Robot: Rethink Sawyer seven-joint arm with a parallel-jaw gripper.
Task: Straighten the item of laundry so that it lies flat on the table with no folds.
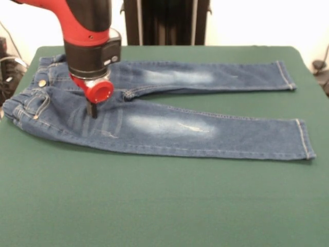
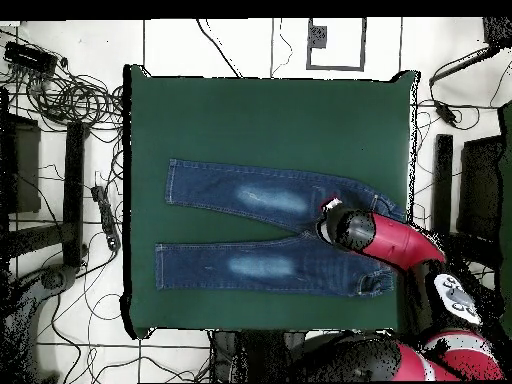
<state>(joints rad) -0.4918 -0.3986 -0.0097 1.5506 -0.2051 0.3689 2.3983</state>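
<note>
The gripper (image 1: 93, 109), its grip state impossible to tell, presses the jeans (image 1: 169, 128) near the crotch, toward nine o'clock on the table (image 1: 164, 206); dragging could bunch fresh folds

The arm (image 1: 87, 23) has a glossy red shell with black panels and a small dark screw hole on its red side. Its wrist ends in a black cylinder above a silver ring and a round red cap with a dark centre. Below hangs the narrow black hand (image 1: 92, 110).
</note>
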